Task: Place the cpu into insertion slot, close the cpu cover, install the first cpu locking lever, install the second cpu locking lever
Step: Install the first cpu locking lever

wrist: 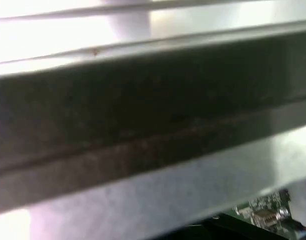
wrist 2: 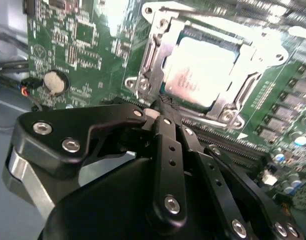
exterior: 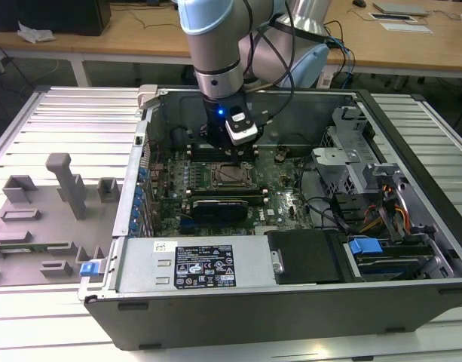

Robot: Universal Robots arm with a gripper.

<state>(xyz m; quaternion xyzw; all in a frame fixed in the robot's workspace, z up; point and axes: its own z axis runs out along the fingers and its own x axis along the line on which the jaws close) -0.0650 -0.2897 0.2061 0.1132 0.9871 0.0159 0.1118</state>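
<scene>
The cpu (wrist 2: 197, 70), a silver-grey square, lies in the insertion slot on the green board (wrist 2: 78, 45). The cpu cover (wrist 2: 156, 47), a thin metal frame, lies flat around the cpu, whose top shows through its window. In the second wrist view my gripper (wrist 2: 160, 106) is shut, its black fingers (wrist 2: 165, 145) meeting in a point just off the cover's near edge, with nothing visible between them. In the exterior view the gripper (exterior: 233, 153) hangs right over the back edge of the cpu (exterior: 231, 175) inside the open computer case. I cannot make out the locking levers.
The case walls (exterior: 238, 275) box in the board. A long black card (exterior: 219, 205) lies in front of the socket. Drive cages and cables (exterior: 366, 204) fill the exterior view's right. Grey fixtures (exterior: 65, 185) stand on the table at its left. The first wrist view faces a case wall (wrist: 143, 125).
</scene>
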